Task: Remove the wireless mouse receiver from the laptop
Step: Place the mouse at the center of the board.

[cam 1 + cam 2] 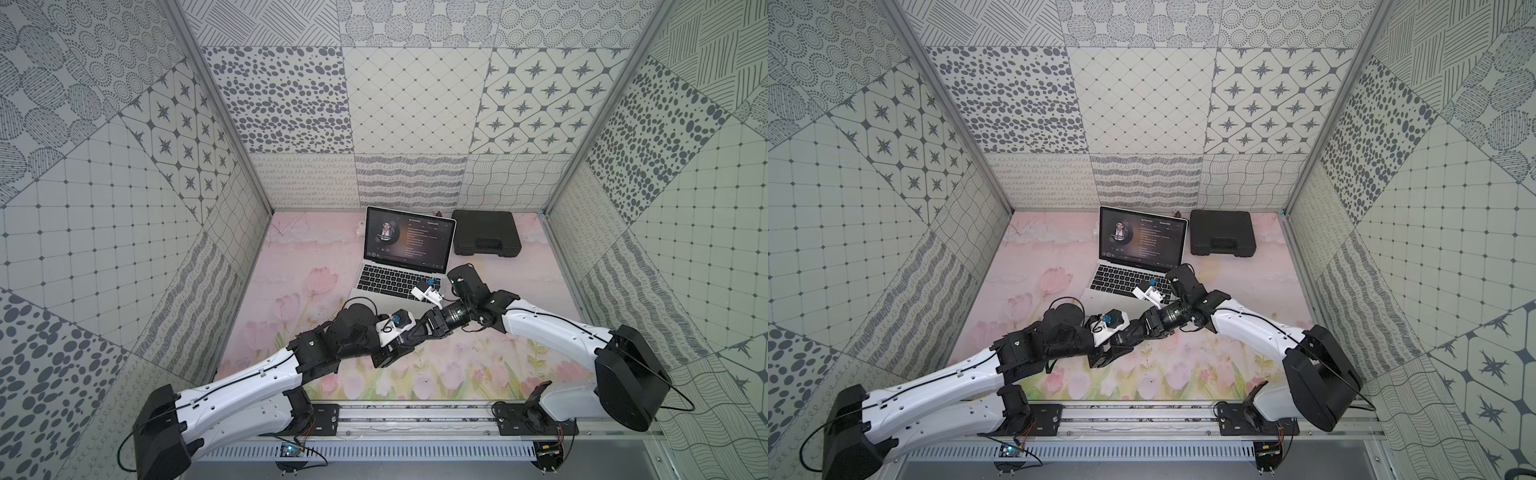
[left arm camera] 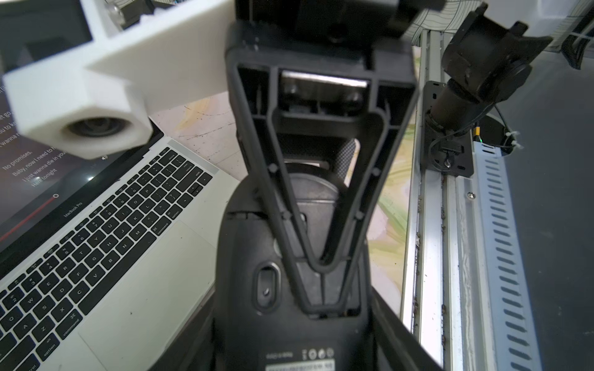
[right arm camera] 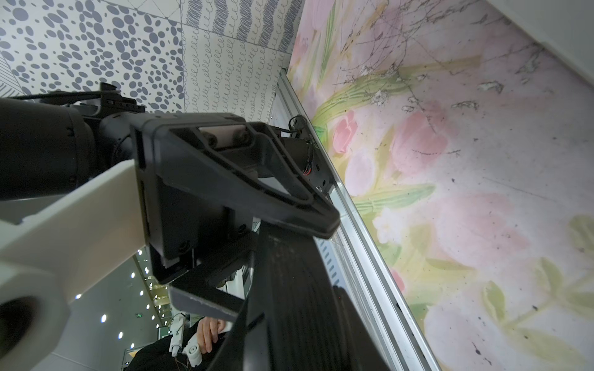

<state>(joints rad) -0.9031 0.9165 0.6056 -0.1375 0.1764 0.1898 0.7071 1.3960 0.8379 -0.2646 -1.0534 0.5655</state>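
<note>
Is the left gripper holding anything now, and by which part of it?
Yes. The left gripper holds the black mouse, turned underside up, by its two sides.

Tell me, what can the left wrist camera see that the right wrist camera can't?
Only the left wrist view shows the laptop with its keyboard, and the mouse, flipped belly-up. Only the right wrist view shows the dotted wall. Both show the flowery tabletop and the metal rail.
</note>
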